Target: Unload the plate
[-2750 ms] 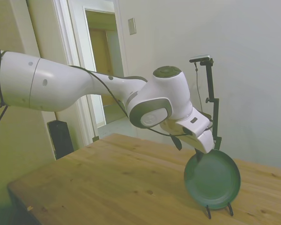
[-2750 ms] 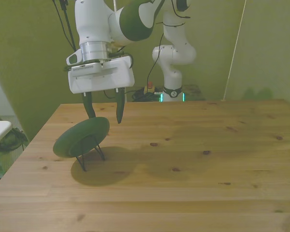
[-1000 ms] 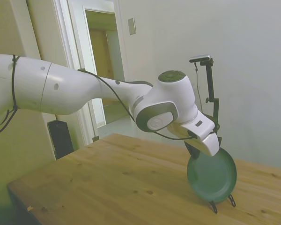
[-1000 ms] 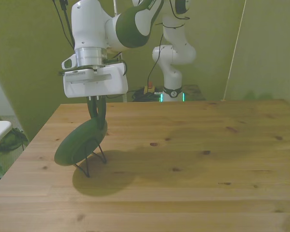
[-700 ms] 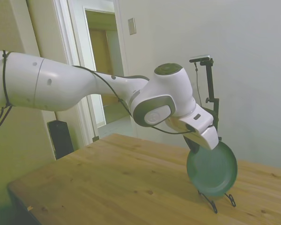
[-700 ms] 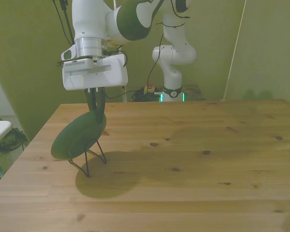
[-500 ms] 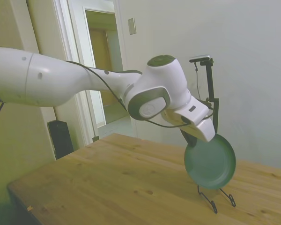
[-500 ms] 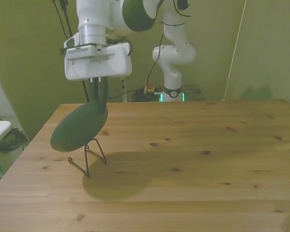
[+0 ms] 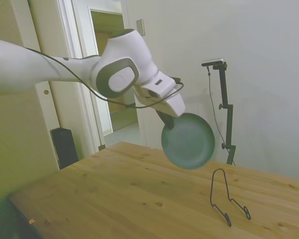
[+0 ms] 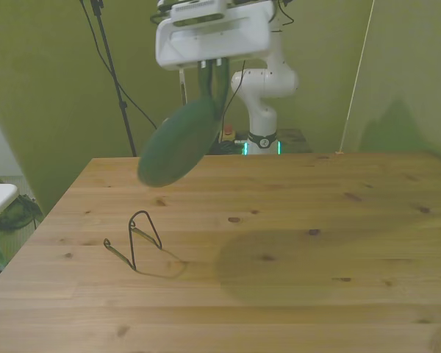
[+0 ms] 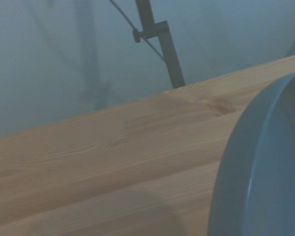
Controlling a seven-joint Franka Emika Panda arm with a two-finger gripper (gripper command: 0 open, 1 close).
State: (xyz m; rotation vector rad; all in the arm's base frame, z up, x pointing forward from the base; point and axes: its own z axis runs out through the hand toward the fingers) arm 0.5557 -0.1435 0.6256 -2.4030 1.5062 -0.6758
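One dark green plate [image 9: 188,140] hangs in the air above the wooden table [image 9: 114,189], pinched at its upper rim by the pincer [image 10: 212,94], whose two dark fingers [image 10: 221,77] are clenched together on the rim. The plate is tilted, nearly on edge, its hollow face turned toward the side camera and its back toward the front camera. Nothing beneath it touches it; its shadow lies as a broad dark patch on the boards near the middle of the table in the front view. The thin black wire stand [image 10: 135,239] sits on the table toward the front view's left, well apart from the plate and lower than it, with nothing in it. In the side view the stand [image 9: 226,196] is below and to the right of the plate. The wrist view shows a blurred curve of the plate's rim [image 11: 258,162] close by, with table boards behind it.
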